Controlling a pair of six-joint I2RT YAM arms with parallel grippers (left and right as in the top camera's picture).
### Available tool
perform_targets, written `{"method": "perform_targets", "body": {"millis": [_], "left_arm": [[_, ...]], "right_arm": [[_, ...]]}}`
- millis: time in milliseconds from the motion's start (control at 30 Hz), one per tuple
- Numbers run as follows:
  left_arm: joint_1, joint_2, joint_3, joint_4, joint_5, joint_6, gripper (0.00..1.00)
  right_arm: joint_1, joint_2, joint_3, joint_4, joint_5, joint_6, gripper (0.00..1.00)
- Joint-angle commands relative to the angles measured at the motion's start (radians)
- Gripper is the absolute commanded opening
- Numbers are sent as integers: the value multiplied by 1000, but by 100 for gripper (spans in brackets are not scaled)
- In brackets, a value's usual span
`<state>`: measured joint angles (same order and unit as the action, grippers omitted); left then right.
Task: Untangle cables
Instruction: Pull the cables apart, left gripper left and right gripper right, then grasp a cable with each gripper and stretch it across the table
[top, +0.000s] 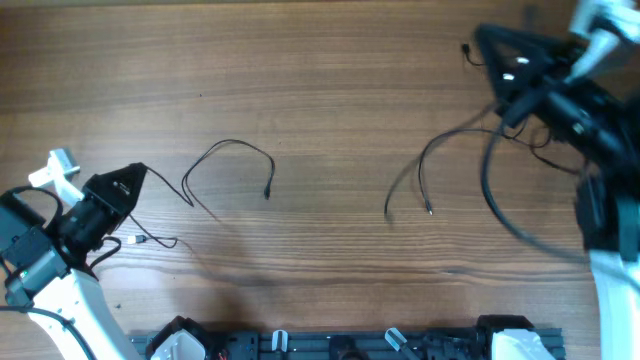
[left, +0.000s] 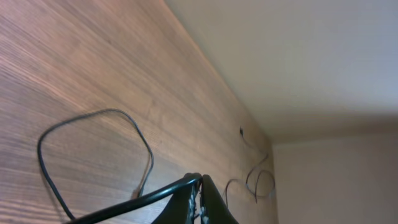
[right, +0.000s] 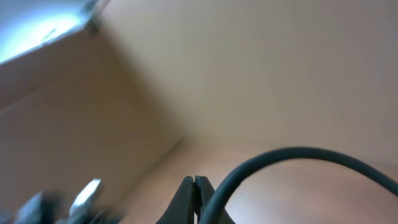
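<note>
Left gripper (top: 140, 172), lower left of the overhead frame: fingertips pinched on one end of the looped cable (top: 232, 142). It runs rightward from the tips, doubles back, arches over and ends in a small plug left of centre. In the left wrist view the same gripper (left: 200, 183) has its tips pressed together, with the wire leaving them toward the lower left and the loop (left: 112, 111) lying flat on the wooden table (top: 300, 60). Short cable with a whitish plug (top: 150, 241): just below the left gripper, apart from the loop. Forked cable (top: 424, 165): right of centre, two strands hanging toward the frame's bottom. Small cable (top: 467, 50): upper right, just beside the blurred right gripper (top: 480, 35). Right gripper (right: 194, 182): tips together; whether anything is pinched cannot be told. Thick black cable (right: 298, 152): arcs across the right wrist view.
</note>
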<state>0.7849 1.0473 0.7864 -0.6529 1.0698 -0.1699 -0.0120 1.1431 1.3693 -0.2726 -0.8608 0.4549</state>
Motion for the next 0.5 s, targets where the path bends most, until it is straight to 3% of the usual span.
{"method": "perform_targets", "body": {"millis": [0, 67, 200, 333, 433, 467], "left_arm": [[-63, -3, -2, -22, -53, 62, 4], [-100, -3, -2, -25, -83, 62, 4], [-216, -3, -2, -34, -96, 62, 7], [-465, 16, -2, 13, -96, 61, 4], [-748, 89, -2, 138, -97, 62, 8], [-832, 121, -2, 189, -119, 62, 71]], "right_arm": [[-1, 180, -2, -4, -575, -19, 5], [-1, 278, -2, -5, -755, -32, 4], [12, 375, -17, -31, -715, -37, 5], [116, 378, -37, -155, -320, -50, 4], [279, 380, -37, -327, 87, -154, 5], [334, 380, -36, -409, 266, -212, 6]]}}
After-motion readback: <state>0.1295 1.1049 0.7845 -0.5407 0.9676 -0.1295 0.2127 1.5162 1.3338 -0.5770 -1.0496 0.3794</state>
